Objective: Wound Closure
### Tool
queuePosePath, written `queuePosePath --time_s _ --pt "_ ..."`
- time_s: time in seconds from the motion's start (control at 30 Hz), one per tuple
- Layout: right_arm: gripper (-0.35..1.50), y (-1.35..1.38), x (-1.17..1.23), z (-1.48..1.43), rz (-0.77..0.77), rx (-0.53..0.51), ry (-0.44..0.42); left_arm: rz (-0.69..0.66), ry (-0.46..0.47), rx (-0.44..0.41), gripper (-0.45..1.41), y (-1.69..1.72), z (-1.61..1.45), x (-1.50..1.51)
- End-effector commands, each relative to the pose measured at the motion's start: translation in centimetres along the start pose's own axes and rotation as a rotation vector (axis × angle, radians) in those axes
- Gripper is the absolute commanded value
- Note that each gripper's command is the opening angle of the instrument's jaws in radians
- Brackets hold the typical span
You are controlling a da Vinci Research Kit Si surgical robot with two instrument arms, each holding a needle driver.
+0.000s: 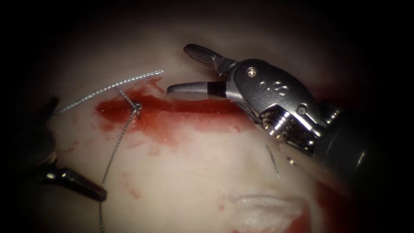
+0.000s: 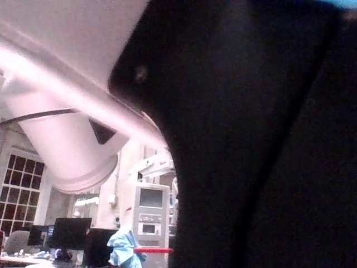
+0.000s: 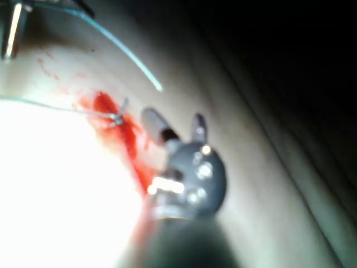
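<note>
Lying across the field: tissue, its cut running 9 to 3 o'clock under red fluid. Right tool, at 2 o'clock, jaws spread, holding nothing. Left tool, at 8 o'clock, jaws spread wide. Knot sits on the cut; thread tail trails toward 10 o'clock. Cut end of thread lies at 4 o'clock. Needle: cannot tell where.

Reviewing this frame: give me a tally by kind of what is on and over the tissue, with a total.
Tools: 2, the right tool, fingers open and holding nothing, and the left tool low on the left
Knots on the cut: 1, the knot
Thread strands from the knot: 2, thread
Loose cut thread ends: 1, cut end
Red fluid patches: 1, red fluid
Total: 7
</note>
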Motion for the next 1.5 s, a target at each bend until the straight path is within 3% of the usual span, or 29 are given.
queuePosePath --time_s 0.03,0.3,0.4,0.43,0.47,0.53,0.57,0.6,0.67,0.7,0.77,0.9,0.97,1.0,1.07,1.13,1.2,1.3,1.33,1.37,1.4,1.43,1.47,1.5 --pt "0.78 -0.01 0.06 0.13 0.012 -0.002 0.006 0.010 0.004 0.006 1.18 0.01 0.01 -0.13" --pt "0.81 -0.15 0.03 0.11 0.126 0.027 -0.001 0.022 -0.006 0.013 1.18 0.05 -0.10 -0.21" --pt "0.71 -0.24 0.01 0.08 0.203 0.122 -0.032 0.026 -0.048 0.002 1.20 0.08 -0.20 -0.31" --pt "0.37 -0.33 -0.02 0.06 0.232 0.172 -0.050 0.083 -0.110 -0.019 1.21 0.12 -0.28 -0.39" --pt "0.37 -0.33 -0.02 0.06 0.232 0.172 -0.050 0.083 -0.110 -0.019 1.21 0.12 -0.28 -0.39" --pt "0.34 -0.41 -0.05 0.07 0.248 0.196 -0.061 0.157 -0.246 -0.089 1.25 0.17 -0.39 -0.50" --pt "0.46 -0.47 -0.09 0.09 0.250 0.212 -0.068 0.292 -0.421 -0.210 1.26 0.23 -0.51 -0.60" --pt "0.46 -0.47 -0.09 0.09 0.250 0.212 -0.068 0.292 -0.421 -0.210 1.26 0.23 -0.51 -0.60" --pt "0.51 -0.51 -0.12 0.11 0.248 0.227 -0.074 0.426 -0.553 -0.316 1.25 0.27 -0.60 -0.66" --pt "0.49 -0.52 -0.16 0.11 0.248 0.239 -0.080 0.548 -0.669 -0.402 1.18 0.28 -0.69 -0.73" --pt "0.49 -0.52 -0.17 0.11 0.246 0.241 -0.080 0.574 -0.707 -0.402 1.15 0.28 -0.72 -0.75" --pt "0.49 -0.49 -0.18 0.11 0.250 0.240 -0.080 0.720 -0.805 -0.242 1.03 0.16 -0.77 -0.83" --pt "0.49 -0.47 -0.19 0.10 0.250 0.241 -0.081 0.782 -0.857 -0.126 0.96 0.05 -0.75 -0.84" --pt "0.46 -0.46 -0.19 0.09 0.256 0.241 -0.081 0.844 -0.907 -0.026 0.96 -0.06 -0.68 -0.82" --pt "0.44 -0.46 -0.19 0.08 0.255 0.242 -0.082 0.888 -0.937 0.024 0.98 -0.18 -0.56 -0.75" --pt "0.44 -0.45 -0.19 0.08 0.255 0.242 -0.082 0.941 -0.896 0.097 0.98 -0.30 -0.37 -0.61" --pt "0.44 -0.45 -0.19 0.08 0.261 0.243 -0.082 0.996 -0.799 0.170 1.01 -0.38 -0.15 -0.46" --pt "0.41 -0.45 -0.19 0.07 0.267 0.243 -0.083 0.965 -0.636 0.199 1.03 -0.38 0.11 -0.29" --pt "0.37 -0.45 -0.19 0.07 0.267 0.244 -0.083 0.847 -0.554 0.209 0.99 -0.34 0.20 -0.21" --pt "0.34 -0.44 -0.19 0.06 0.272 0.244 -0.084 0.565 -0.423 0.201 0.86 -0.25 0.29 -0.10" --pt "0.34 -0.44 -0.19 0.06 0.272 0.244 -0.084 0.565 -0.423 0.201 0.86 -0.25 0.29 -0.10" --pt "0.34 -0.44 -0.19 0.06 0.272 0.244 -0.084 0.388 -0.362 0.191 0.84 -0.19 0.33 -0.05" --pt "0.34 -0.43 -0.20 0.06 0.278 0.244 -0.085 -0.019 -0.205 0.172 0.83 -0.04 0.37 0.02" --pt "0.34 -0.43 -0.20 0.06 0.278 0.244 -0.085 -0.019 -0.205 0.172 0.83 -0.04 0.37 0.02"
